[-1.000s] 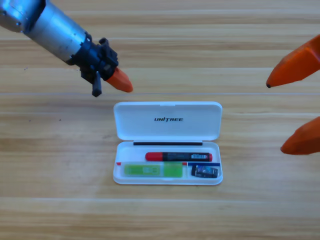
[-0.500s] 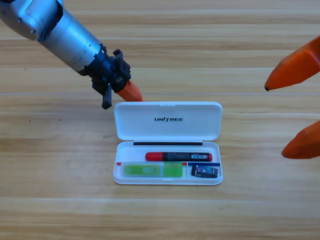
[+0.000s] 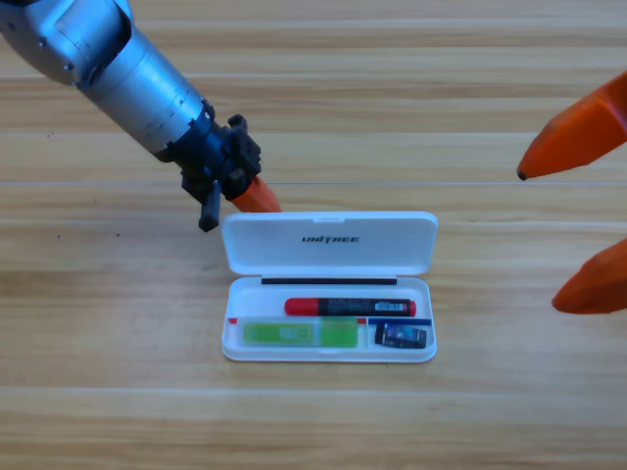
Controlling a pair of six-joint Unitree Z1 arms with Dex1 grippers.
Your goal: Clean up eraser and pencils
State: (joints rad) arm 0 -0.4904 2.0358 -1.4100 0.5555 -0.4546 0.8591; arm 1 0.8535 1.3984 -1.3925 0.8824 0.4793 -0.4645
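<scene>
With the pencils point(image 3: 350, 306) already lying in the white case point(image 3: 329, 345), the left end effector point(image 3: 257, 198), closed, touches the lid point(image 3: 329, 244); push evenly forward to shut it. Right end effector point(image 3: 573, 220) waits, parted, at the edge.

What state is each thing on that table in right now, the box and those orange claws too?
White case: open, lid partly raised.
Pencil: lying in the case's upper slot.
Green eraser: lying in the lower slot.
Small black item: lower right compartment.
Left end effector: at the lid's top left corner.
Right end effector: open, waiting at the right edge.
</scene>
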